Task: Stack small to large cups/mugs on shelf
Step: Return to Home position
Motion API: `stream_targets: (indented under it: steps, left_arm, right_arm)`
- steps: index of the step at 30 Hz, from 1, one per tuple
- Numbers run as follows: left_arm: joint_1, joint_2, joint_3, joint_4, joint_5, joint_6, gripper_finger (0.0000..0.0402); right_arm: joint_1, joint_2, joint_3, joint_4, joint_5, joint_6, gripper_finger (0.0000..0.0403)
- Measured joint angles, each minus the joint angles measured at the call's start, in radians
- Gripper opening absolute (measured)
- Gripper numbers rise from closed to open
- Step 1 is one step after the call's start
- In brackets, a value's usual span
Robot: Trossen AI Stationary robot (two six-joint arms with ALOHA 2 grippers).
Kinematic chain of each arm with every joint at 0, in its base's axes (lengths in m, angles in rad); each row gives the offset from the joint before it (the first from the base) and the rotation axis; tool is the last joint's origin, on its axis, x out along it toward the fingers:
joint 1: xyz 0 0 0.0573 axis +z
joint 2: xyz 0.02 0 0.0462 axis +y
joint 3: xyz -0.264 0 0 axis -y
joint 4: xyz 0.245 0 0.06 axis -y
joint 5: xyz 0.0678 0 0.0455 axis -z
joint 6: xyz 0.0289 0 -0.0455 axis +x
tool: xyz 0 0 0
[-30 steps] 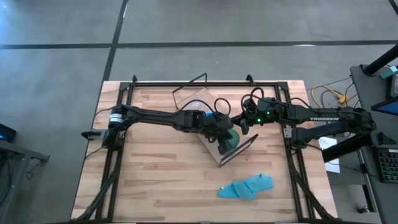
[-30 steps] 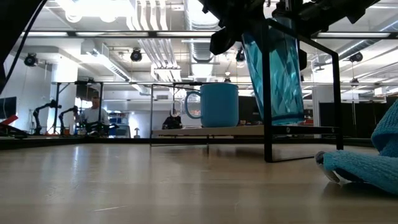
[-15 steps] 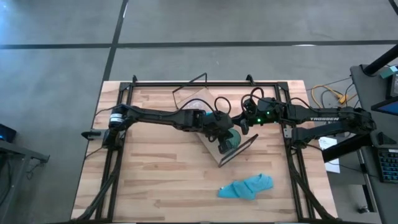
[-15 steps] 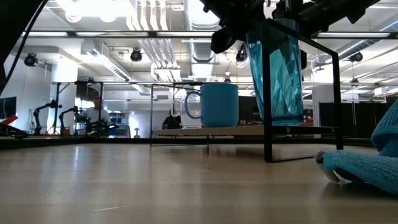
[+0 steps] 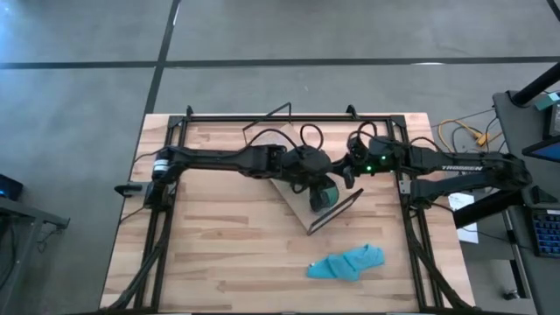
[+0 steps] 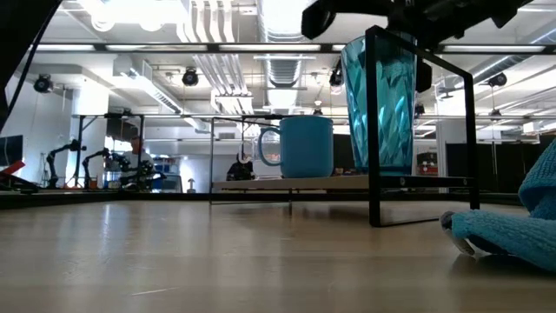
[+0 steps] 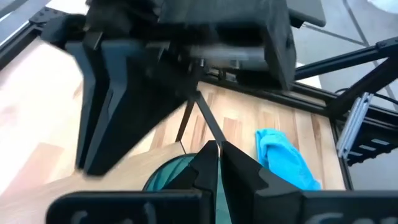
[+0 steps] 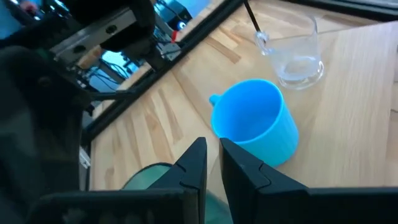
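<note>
The teal tumbler [image 6: 379, 103] stands upright on the near end of the light-wood shelf [image 6: 295, 183], inside its black wire end frame [image 6: 373, 130]. The blue mug [image 6: 304, 146] stands on the board behind it, and the clear glass cup [image 8: 295, 53] stands beyond the mug [image 8: 255, 121]. My left gripper [image 7: 216, 163] is above the tumbler [image 5: 325, 197], shut at its rim. My right gripper [image 8: 212, 163] is shut and hangs just beside the tumbler's rim [image 8: 146, 175], on the far right side. My left gripper comes at the tumbler from above, its fingers [image 7: 205, 167] pointing down at the rim [image 7: 177, 173]. The rim's wall seems to run between the two fingers, but the fingers hide the place of contact. The tumbler stands upright with its base on the shelf board.
A crumpled blue cloth [image 5: 346, 262] lies on the table near the front right, close to the shelf's near end. The black frame rails [image 5: 175, 175] run along the table's sides. My two arms meet over the shelf's near end.
The tumbler has gone from tilted, its top leaning toward the left of the low view, to upright with its base on the shelf board. My left gripper has turned with it and its wrist has shifted a little toward the table's far edge.
</note>
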Motion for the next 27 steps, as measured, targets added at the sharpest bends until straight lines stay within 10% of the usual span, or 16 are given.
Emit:
stream_targets:
  steps: [27]
  left_arm:
    - [-0.002, -0.195, 0.018, -0.4, -0.001, 0.077, 0.0004]
  right_arm:
    - [0.002, -0.365, 0.0, -0.26, -0.004, -0.013, 0.0038]
